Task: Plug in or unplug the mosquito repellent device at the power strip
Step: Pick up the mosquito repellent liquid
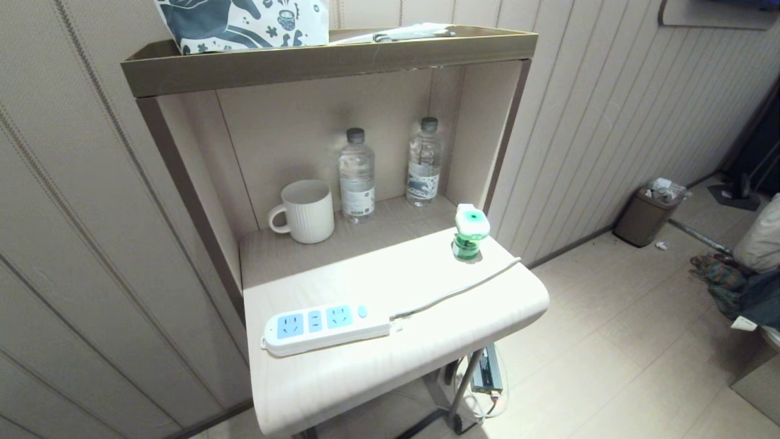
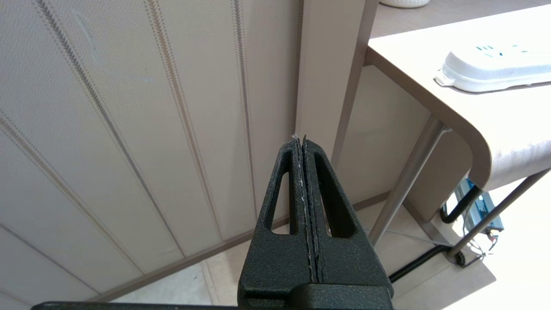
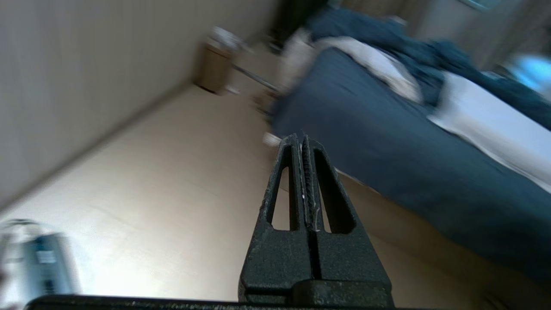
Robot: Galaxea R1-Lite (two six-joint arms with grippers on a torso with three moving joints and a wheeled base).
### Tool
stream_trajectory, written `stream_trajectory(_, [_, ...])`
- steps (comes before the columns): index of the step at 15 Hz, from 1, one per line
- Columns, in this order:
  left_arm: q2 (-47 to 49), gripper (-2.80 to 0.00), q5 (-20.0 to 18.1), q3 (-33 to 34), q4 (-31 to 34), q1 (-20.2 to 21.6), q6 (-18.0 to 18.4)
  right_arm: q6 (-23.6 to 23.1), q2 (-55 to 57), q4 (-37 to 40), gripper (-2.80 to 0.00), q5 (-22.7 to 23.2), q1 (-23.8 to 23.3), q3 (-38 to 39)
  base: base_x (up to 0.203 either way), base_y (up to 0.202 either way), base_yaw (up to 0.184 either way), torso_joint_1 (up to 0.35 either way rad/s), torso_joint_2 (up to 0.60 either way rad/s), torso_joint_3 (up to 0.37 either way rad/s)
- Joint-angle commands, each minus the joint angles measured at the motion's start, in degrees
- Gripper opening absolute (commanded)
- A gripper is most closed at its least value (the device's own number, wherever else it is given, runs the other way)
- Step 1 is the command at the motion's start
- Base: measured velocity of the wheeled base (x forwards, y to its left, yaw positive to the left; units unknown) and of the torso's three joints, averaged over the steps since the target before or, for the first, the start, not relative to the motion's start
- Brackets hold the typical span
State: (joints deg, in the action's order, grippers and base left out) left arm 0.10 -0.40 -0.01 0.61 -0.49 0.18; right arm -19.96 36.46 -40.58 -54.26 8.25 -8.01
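The mosquito repellent device (image 1: 470, 232), white head with a green centre on a green bottle, stands upright near the back right of the tabletop, apart from the strip. The white power strip (image 1: 326, 326) with light-blue sockets lies near the front left edge, all sockets bare, its cord (image 1: 457, 291) running off to the right. One end of the power strip (image 2: 495, 69) shows in the left wrist view. My left gripper (image 2: 300, 138) hangs shut and empty below the table's left side, facing the wall. My right gripper (image 3: 301, 138) is shut and empty, pointing over the floor toward a bed. Neither arm appears in the head view.
A ribbed white mug (image 1: 306, 211) and two clear water bottles (image 1: 356, 175) (image 1: 425, 161) stand at the back of the shelf niche. The table (image 1: 390, 366) has a rounded front edge and metal legs (image 2: 404, 181). A waste bin (image 1: 649, 213) stands by the right wall, a blue-covered bed (image 3: 409, 142) beyond.
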Motion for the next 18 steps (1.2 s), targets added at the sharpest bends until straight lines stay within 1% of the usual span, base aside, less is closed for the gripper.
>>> stream_trajectory(1, [0.08, -2.80, -0.02, 0.01, 0.00, -0.03, -0.01, -0.04, -7.82, 2.28, -2.80, 0.65, -10.83, 4.56, 0.000, 0.000, 0.000, 0.000, 0.00, 0.000])
stream_trajectory(2, [0.08, -2.80, -0.04, 0.01, 0.00, 0.05, -0.01, -0.01, -11.00, 3.52, -2.80, 3.63, -13.36, 6.00, 0.000, 0.000, 0.000, 0.000, 0.00, 0.000])
stream_trajectory(3, [0.08, -2.80, -0.04, 0.01, 0.00, -0.04, -0.01, 0.21, -13.99, 5.06, -2.80, 9.12, -13.86, 6.88, 0.000, 0.000, 0.000, 0.000, 0.00, 0.000])
stream_trajectory(4, [0.08, -2.80, 0.01, -0.09, 0.00, 0.00, -0.01, 1.39, -17.05, 7.70, -2.80, 17.40, -13.72, 7.39, 0.000, 0.000, 0.000, 0.000, 0.00, 0.000])
stream_trajectory(5, [0.08, -2.80, 0.01, -0.03, 0.00, -0.01, -0.01, 4.15, -19.27, 11.26, -2.80, 25.79, -13.48, 7.65, 0.000, 0.000, 0.000, 0.000, 0.00, 0.000])
stream_trajectory(6, [0.08, -2.80, 0.02, -0.06, 0.00, -0.02, -0.01, 8.70, -19.82, 15.19, -2.80, 32.59, -13.34, 7.82, 0.000, 0.000, 0.000, 0.000, 0.00, 0.000])
stream_trajectory(7, [0.08, -2.80, -0.01, -0.03, 0.00, 0.05, -0.01, 13.31, -19.99, 19.56, -2.80, 37.79, -13.24, 7.93, 0.000, 0.000, 0.000, 0.000, 0.00, 0.000])
stream_trajectory(8, [0.08, -2.80, -0.02, 0.00, 0.00, 0.04, -0.01, 15.00, -20.05, 22.81, -2.80, 43.35, -13.20, 7.97, 0.000, 0.000, 0.000, 0.000, 0.00, 0.000])
stream_trajectory(9, [0.08, -2.80, 0.05, 0.01, 0.00, 0.05, -0.01, 15.99, -20.09, 25.27, -2.80, 47.65, -13.13, 8.00, 0.000, 0.000, 0.000, 0.000, 0.00, 0.000])
stream_trajectory(11, [0.08, -2.80, 0.05, 0.01, 0.00, 0.05, -0.01, 15.00, -20.23, 29.36, -2.80, 56.08, -13.05, 8.01, 0.000, 0.000, 0.000, 0.000, 0.00, 0.000])
stream_trajectory(12, [0.08, -2.80, -0.04, 0.01, 0.00, -0.04, -0.01, 13.23, -20.36, 31.49, -2.80, 57.82, -13.00, 8.01, 0.000, 0.000, 0.000, 0.000, 0.00, 0.000])
stream_trajectory(14, [0.08, -2.80, -0.03, 0.01, 0.00, -0.04, -0.01, 12.39, -20.55, 34.53, -2.80, 58.03, -13.08, 7.92, 0.000, 0.000, 0.000, 0.000, 0.00, 0.000])
stream_trajectory(15, [0.08, -2.80, -0.01, -0.09, 0.00, 0.00, -0.01, 12.07, -21.58, 34.71, -2.80, 57.79, -11.97, 7.92, 0.000, 0.000, 0.000, 0.000, 0.00, 0.000])
stream_trajectory(17, [0.08, -2.80, 0.00, 0.01, 0.00, 0.04, -0.01, 11.30, -25.49, 37.36, -2.80, 56.35, -6.94, 7.90, 0.000, 0.000, 0.000, 0.000, 0.00, 0.000])
stream_trajectory(18, [0.08, -2.80, 0.00, 0.01, 0.00, 0.00, -0.01, 11.05, -28.48, 38.23, -2.80, 56.00, -6.93, 7.89, 0.000, 0.000, 0.000, 0.000, 0.00, 0.000])
